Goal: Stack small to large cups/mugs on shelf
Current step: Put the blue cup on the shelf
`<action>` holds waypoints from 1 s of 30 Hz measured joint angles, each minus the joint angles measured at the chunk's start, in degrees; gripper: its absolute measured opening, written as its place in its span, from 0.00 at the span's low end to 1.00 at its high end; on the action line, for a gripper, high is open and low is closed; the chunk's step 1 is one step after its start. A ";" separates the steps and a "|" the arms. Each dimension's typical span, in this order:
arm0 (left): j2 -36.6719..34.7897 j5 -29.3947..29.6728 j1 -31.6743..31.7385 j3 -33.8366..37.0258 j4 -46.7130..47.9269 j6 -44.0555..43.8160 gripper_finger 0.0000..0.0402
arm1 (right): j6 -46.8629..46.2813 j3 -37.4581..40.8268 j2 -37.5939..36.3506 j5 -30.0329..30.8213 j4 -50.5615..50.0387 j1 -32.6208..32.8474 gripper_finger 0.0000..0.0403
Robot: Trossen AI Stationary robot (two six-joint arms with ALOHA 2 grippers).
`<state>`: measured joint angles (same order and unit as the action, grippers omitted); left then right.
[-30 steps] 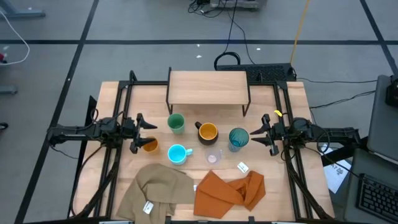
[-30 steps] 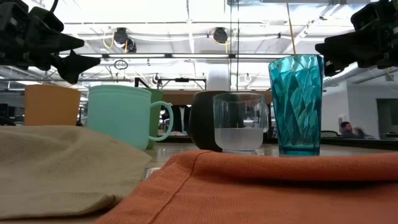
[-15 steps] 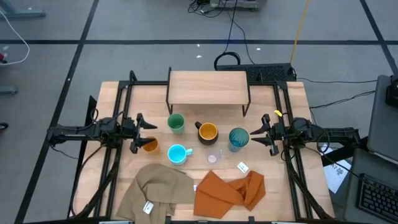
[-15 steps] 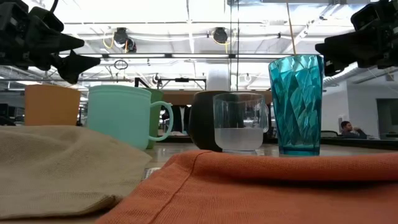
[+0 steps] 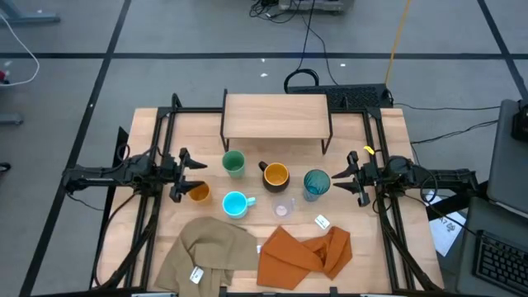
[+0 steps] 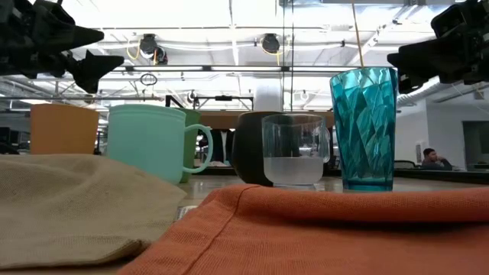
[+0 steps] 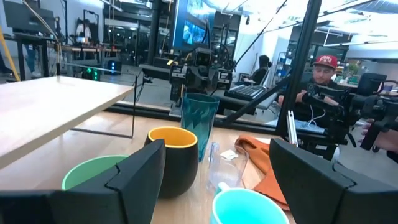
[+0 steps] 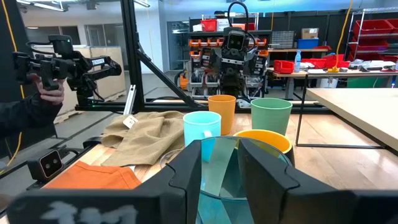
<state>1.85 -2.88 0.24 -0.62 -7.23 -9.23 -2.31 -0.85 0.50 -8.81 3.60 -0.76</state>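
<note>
Here the shelf (image 5: 276, 114) stands at the upper middle of the bench (image 5: 388, 157) in the high view, and nothing sits on top of it. All six cups are down on the bench in front of it. The green cup (image 5: 233, 162) is just left of the middle, and the black mug (image 5: 275, 175) with the yellow inside is right beside it. The tall teal tumbler (image 5: 317, 184) stands to the right of the black mug. The small orange cup (image 5: 198, 193) is at the left of the group. The light blue mug (image 5: 236, 204) is a bit lower in the frame, and the small clear cup (image 5: 284, 207) is next to it on its right. The left hand (image 5: 186, 175) hovers at the left of the frame, just above the small orange cup, with its fingers spread wide and holding nothing. The right hand (image 5: 348, 176) is at the right of the frame, just beside the teal tumbler, with its fingers only a little apart and nothing between them. A tan cloth (image 5: 206, 252) and an orange cloth (image 5: 304, 252) lie at the bottom of the frame.
</note>
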 joint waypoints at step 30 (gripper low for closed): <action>0.00 1.71 0.04 0.00 -1.16 0.62 0.71 | -0.84 -0.01 -0.01 -0.20 2.67 0.03 0.24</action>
<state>1.85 -1.17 0.27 -0.62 -8.39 -8.61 -3.14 -0.86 0.49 -9.02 6.26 -0.73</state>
